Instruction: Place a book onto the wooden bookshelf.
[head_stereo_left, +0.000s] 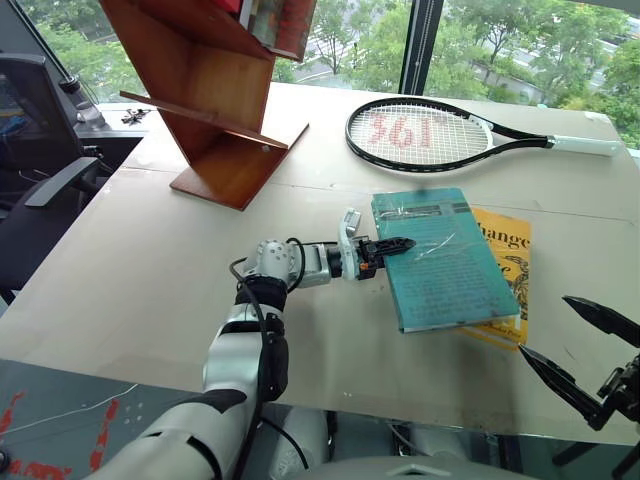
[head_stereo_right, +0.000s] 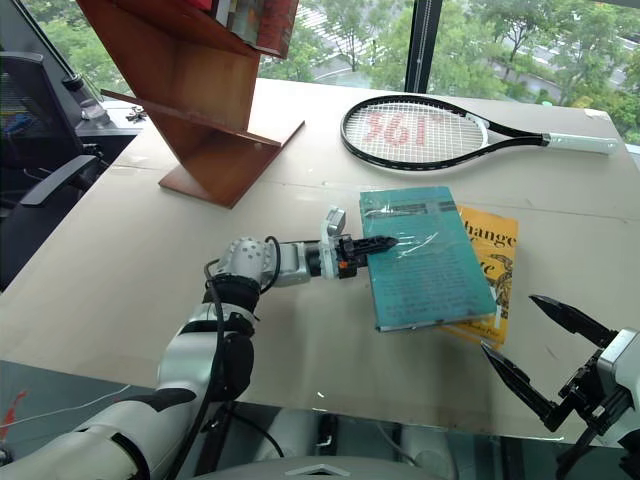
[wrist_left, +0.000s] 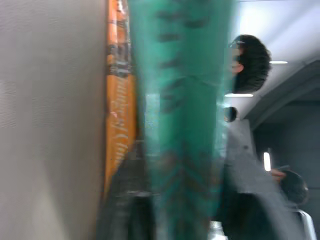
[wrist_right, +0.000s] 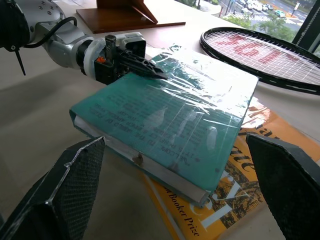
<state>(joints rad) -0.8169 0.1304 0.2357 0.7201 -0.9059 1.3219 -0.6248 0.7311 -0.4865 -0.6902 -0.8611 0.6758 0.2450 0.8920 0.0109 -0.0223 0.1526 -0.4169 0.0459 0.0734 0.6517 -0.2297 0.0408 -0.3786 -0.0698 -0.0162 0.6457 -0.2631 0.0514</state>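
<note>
- The thick teal hardcover book (head_stereo_left: 445, 258), wrapped in glossy, wrinkled plastic, lies flat on the pale matte desk (head_stereo_left: 130, 280), partly covering a yellow-orange book with black lettering (head_stereo_left: 509, 270).
- The left tool (head_stereo_left: 398, 244) lies level with its black fingers pressed together, pinching the teal book's near-left edge.
- The right tool (head_stereo_left: 580, 345) hangs off the desk's near-right edge, its pointed fingers spread wide and holding nothing.
- The reddish-brown wooden bookshelf of slanted zigzag boards (head_stereo_left: 215, 95) stands far left, its top cut off.
- A black-framed tennis racket with a white handle (head_stereo_left: 440, 135) lies beyond the books.
- The left wrist view is blurred; a person (wrist_left: 250, 125) shows dimly.
</note>
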